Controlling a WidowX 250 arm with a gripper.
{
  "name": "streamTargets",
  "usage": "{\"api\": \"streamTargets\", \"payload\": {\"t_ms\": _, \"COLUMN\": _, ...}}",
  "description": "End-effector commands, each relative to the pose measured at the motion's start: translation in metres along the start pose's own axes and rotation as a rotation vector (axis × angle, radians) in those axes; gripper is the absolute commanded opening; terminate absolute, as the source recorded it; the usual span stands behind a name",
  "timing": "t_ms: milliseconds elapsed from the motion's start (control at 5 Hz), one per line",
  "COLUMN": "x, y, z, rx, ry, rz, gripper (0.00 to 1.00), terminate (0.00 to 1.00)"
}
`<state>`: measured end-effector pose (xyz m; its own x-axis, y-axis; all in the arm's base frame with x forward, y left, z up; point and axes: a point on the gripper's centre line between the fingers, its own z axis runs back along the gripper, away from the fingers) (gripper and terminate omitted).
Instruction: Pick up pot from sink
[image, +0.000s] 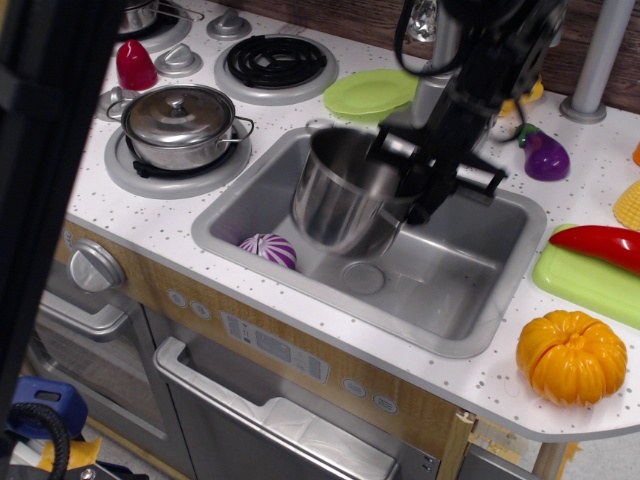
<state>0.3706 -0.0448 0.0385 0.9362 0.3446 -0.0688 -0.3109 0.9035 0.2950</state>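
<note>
The small shiny steel pot hangs tilted in the air above the grey sink, clear of the basin floor. My black gripper is shut on the pot's right rim and carries it. The sink's round drain shows below the pot. The pot's wire handles are blurred and hard to make out.
A purple-and-white striped ball lies in the sink's left corner. A lidded steel pot stands on the left burner. A green plate, purple eggplant, red pepper on a green tray and an orange pumpkin lie around the sink.
</note>
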Motion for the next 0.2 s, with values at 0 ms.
{"api": "streamTargets", "payload": {"t_ms": 0, "x": 0.0024, "y": -0.0013, "z": 0.0603, "rx": -0.092, "ry": -0.138, "rz": 0.055, "gripper": 0.0, "terminate": 1.0}}
